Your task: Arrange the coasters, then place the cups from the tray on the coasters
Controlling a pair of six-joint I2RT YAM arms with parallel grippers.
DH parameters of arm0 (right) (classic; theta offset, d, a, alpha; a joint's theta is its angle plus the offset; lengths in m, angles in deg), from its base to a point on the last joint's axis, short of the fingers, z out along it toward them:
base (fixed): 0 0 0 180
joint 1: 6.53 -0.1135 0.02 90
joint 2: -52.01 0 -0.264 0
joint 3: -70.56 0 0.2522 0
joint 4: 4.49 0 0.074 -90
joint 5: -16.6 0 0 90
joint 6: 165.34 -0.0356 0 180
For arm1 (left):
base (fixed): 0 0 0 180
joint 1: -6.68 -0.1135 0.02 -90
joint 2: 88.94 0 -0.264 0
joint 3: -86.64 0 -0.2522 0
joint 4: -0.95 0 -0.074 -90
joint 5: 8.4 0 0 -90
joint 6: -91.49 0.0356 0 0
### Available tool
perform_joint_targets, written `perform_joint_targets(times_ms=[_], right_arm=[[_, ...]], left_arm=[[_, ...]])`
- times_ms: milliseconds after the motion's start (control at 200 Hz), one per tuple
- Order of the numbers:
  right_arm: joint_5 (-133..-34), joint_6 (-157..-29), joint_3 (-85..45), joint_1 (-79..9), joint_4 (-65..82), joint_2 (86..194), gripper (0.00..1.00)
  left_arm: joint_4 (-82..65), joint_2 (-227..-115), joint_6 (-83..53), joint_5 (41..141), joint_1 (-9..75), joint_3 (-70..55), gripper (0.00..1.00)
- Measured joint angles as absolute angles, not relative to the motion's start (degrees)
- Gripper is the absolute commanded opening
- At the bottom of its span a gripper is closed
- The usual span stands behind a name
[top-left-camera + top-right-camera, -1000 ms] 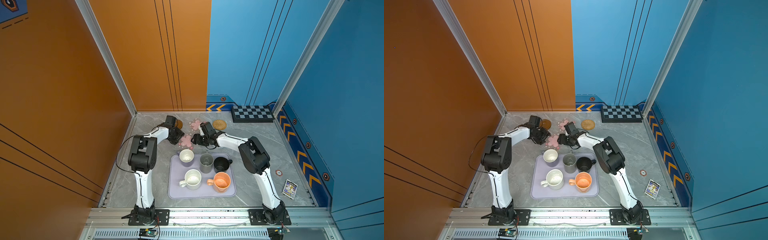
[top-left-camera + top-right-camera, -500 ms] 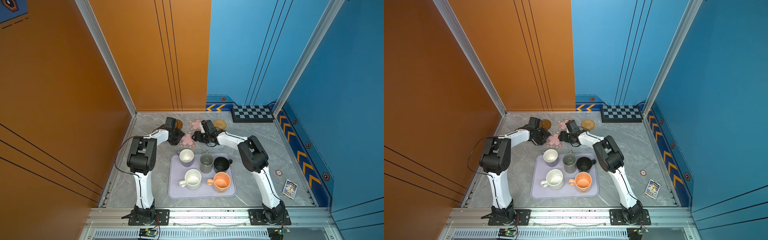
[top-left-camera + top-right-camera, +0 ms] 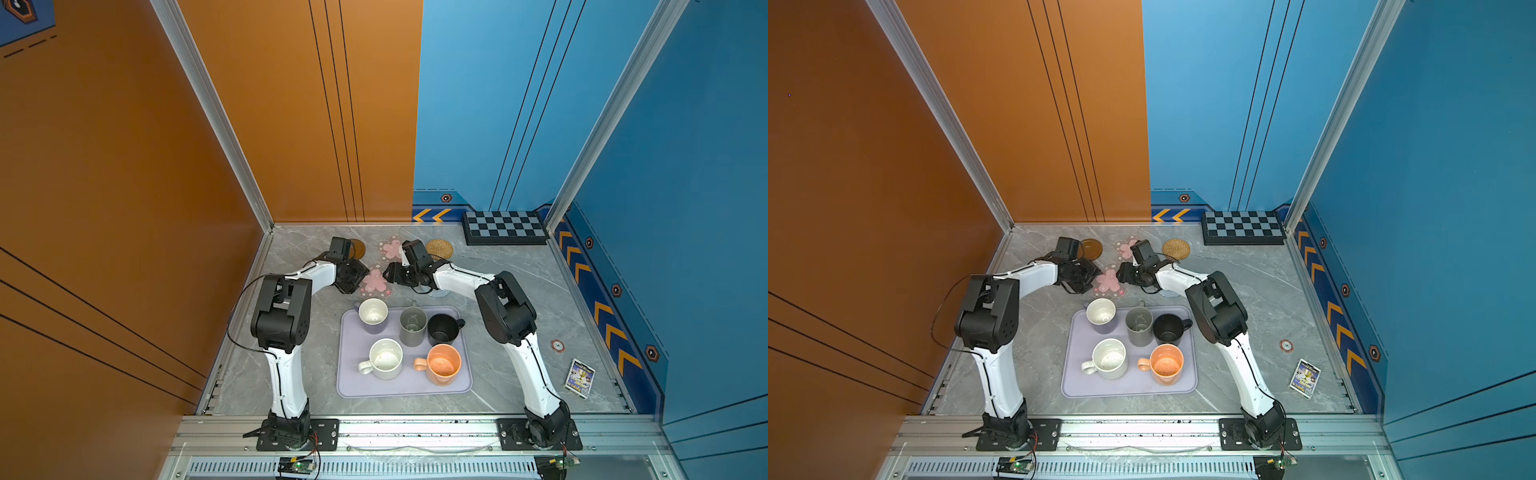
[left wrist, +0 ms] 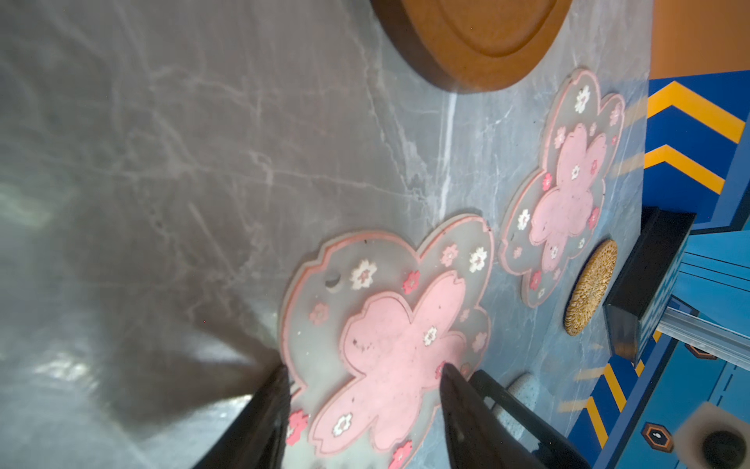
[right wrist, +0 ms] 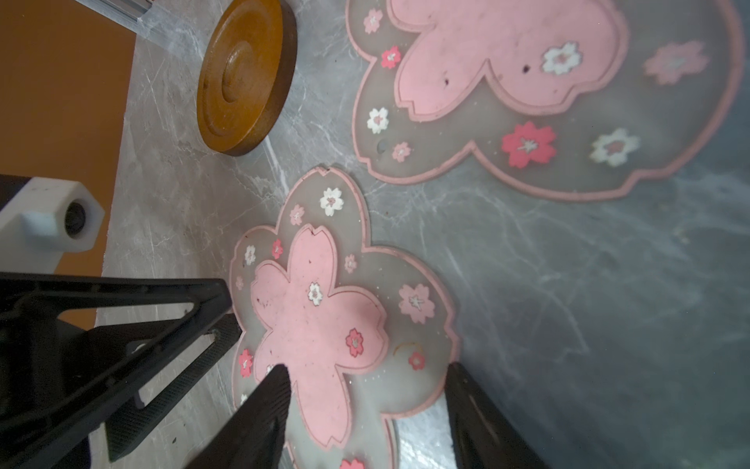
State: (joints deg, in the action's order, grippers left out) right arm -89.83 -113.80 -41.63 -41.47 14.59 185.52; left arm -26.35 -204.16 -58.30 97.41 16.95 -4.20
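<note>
Two jaw-sets, mine, both parted, empty: left gripper [image 4: 364, 367] and right gripper [image 5: 367, 367] flank the near pink flower-shaped flat coaster [image 3: 375, 282]. The right has edged closer. The coaster lies unshifted, just beyond the pale lavender flat tray [image 3: 353, 376]. Repositioning it seems next.

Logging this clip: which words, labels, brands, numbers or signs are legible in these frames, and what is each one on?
No word or number is legible in any view.
Small card: colourful print, too small to read.
Round token: marking too small to read.
Yellow chevrons: arrow signs, no lettering.
Hexagon emblems: too small and blurred to read.
</note>
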Motion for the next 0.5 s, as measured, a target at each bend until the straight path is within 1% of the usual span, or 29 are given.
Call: perform_joint_targets(times_ms=[501], right_arm=[[-89.7, -116.4, -41.6, -42.0, 14.5, 185.5, 0.63]], left_arm=[[-28.0, -204.8, -57.4, 101.0, 14.9, -3.3, 0.60]])
